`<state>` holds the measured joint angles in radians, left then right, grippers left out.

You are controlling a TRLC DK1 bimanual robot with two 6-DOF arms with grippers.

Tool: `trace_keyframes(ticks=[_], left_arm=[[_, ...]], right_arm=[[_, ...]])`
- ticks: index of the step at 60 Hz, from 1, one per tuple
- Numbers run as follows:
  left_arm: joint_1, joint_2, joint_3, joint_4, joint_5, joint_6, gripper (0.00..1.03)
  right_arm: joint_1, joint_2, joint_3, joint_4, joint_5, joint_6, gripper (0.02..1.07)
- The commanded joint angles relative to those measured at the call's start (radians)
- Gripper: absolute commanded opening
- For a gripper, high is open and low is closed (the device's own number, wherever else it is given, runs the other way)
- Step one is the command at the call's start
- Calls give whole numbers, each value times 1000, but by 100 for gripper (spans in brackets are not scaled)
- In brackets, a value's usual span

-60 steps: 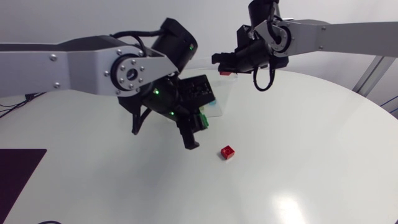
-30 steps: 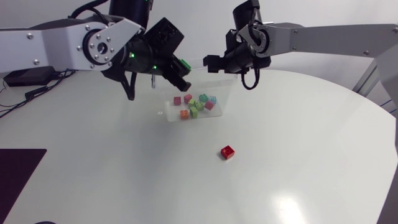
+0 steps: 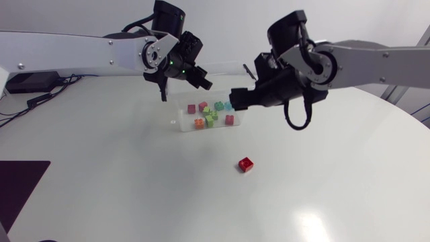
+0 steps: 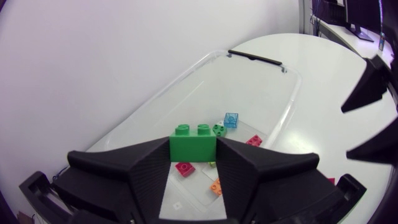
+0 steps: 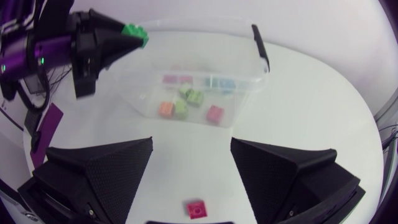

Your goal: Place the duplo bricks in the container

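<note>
A green brick sits between the fingers of my left gripper, which is shut on it and held over the back edge of the clear container. Several coloured bricks lie inside the container. A red brick lies alone on the white table in front of the container. My right gripper hangs open and empty at the container's right end. In the right wrist view the red brick lies below the open fingers, and the green brick shows at the left gripper's tip.
The container has a black clip on its far rim. A dark mat lies at the table's front left edge. Bare white tabletop spreads around the red brick.
My left gripper moved mostly level to above the container's back edge, still holding the green brick. My right gripper opened and moved a little toward the front of the table.
</note>
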<state>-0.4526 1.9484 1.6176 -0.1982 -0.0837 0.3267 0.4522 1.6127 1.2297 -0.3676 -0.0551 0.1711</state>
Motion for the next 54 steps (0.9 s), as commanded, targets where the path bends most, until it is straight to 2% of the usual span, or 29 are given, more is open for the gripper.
trace_keyframes(ticks=[1,7,11,25,48,54], left_arm=[[12,46,65,-27,-10,-43,73],[23,67,102,-67,-13,-58,91],[28,67,102,-73,-13,-66,98],[35,9,76,-96,-14,-94,99],[42,-212,-74,-147,-22,-101,99],[45,-284,-119,-162,-24,-103,99]], right_arm=[[17,-14,-76,-17,3,-22,94],[29,-10,-136,-16,11,-35,93],[37,4,-170,-8,18,-41,93],[42,87,-220,45,28,-67,93],[49,216,-249,96,61,-90,93],[57,230,-256,99,72,-94,78]])
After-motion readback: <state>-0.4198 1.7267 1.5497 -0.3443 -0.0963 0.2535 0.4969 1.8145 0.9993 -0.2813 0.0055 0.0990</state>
